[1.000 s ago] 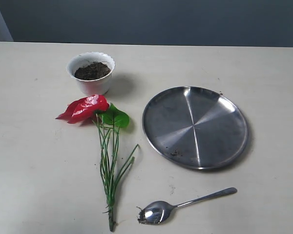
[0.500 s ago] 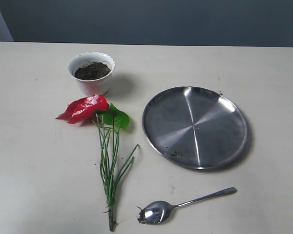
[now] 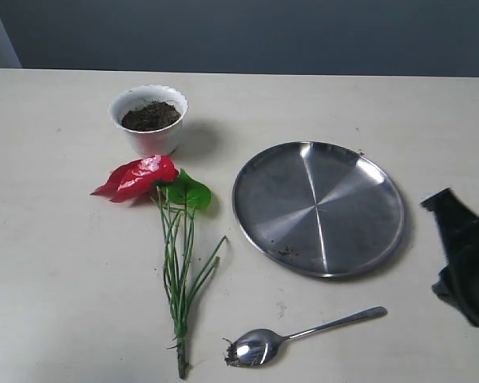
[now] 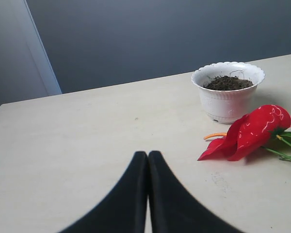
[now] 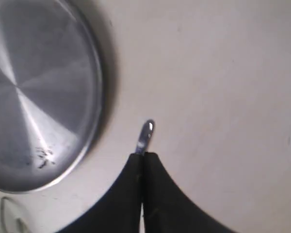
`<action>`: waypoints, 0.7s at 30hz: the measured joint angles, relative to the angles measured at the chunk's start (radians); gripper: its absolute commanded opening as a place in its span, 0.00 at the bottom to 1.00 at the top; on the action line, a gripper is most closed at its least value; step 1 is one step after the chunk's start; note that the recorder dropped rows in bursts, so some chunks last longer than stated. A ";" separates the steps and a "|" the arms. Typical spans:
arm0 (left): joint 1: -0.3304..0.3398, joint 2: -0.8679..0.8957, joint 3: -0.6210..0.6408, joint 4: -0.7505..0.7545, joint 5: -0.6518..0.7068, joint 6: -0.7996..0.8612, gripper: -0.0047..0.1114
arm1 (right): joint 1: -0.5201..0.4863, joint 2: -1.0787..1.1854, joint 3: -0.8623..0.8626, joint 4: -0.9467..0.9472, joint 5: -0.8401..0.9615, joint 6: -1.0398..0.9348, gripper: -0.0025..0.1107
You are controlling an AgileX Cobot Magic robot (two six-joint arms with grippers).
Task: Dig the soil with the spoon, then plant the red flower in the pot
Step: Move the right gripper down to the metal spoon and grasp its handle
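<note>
Spoon (image 3: 303, 333) lies flat on the table (image 3: 56, 279), just below the steel plate (image 3: 319, 209), bowl dirty and turned toward the flower stems. Pot (image 3: 149, 118) sits up-left of the plate, soil (image 3: 151, 116) undisturbed inside. Red flower (image 3: 137, 177) lies left of the plate, bloom just beside the pot. Right gripper (image 5: 143, 158) hovers over the spoon's handle tip, fingers pressed together, holding nothing. Left gripper (image 4: 148, 158) is likewise closed and empty, raised, well apart from the pot.

Risk, as a judgement: the thin handle lies flush on the table, so fingers descending unopened would likely nudge it sideways or under the plate's rim. A shallow pinch could let it twist.
</note>
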 measured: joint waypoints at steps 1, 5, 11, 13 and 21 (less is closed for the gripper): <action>0.000 0.000 0.000 0.000 0.000 0.000 0.04 | 0.028 0.054 -0.010 0.012 -0.007 0.010 0.02; 0.000 0.000 0.000 0.000 0.000 0.000 0.04 | 0.070 0.268 -0.092 0.032 -0.054 0.010 0.02; 0.000 0.000 0.000 0.000 0.000 0.000 0.04 | 0.074 0.462 -0.216 0.043 -0.133 0.010 0.04; 0.000 0.000 0.000 0.000 0.000 0.000 0.04 | 0.074 0.488 -0.218 0.051 -0.187 0.010 0.12; 0.000 0.000 0.000 0.000 0.000 0.000 0.04 | 0.074 0.490 -0.216 0.099 -0.155 0.010 0.38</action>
